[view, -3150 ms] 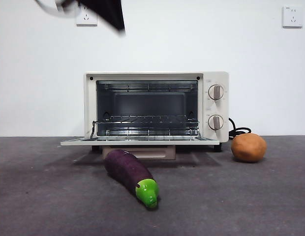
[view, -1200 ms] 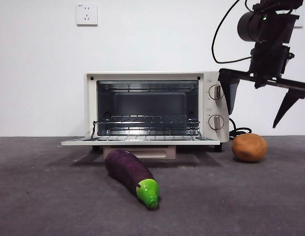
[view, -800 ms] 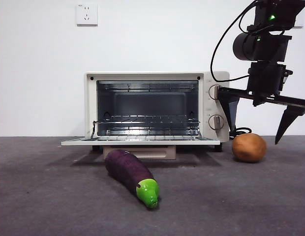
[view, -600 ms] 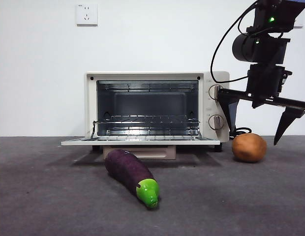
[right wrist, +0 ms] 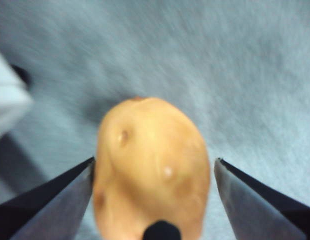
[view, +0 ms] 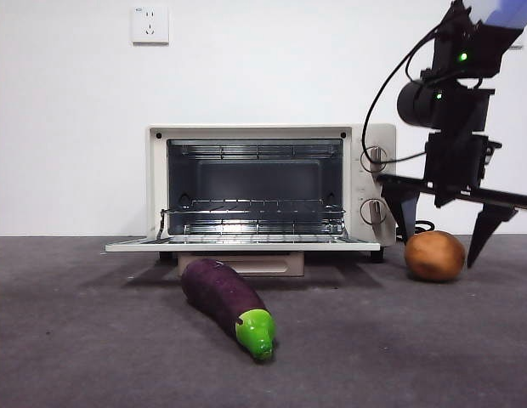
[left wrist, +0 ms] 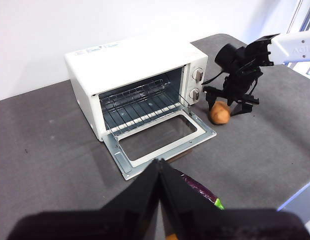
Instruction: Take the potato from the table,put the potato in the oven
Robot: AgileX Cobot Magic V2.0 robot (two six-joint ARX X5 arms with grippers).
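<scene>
The right pincer (view: 440, 234) straddles the potato (view: 434, 256) on the counter (view: 93, 340), jaws spread wide, gripping nothing. The left pincer (left wrist: 160, 167) is pressed closed, high in front of the open oven (view: 270, 191).

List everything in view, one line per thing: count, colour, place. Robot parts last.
potato: one, orange-brown, on the table beside the oven's knob end, between the right gripper's jaws.
eggplant: one, dark purple with green tip, on the table in front of the open door.
oven: one, cream-white, door folded down, rack inside bare.
table: one, dark grey.
wall sockets: white, on the wall behind.
right gripper: black, open, jaws straddling the potato.
left gripper: black, shut, raised above the eggplant.
</scene>
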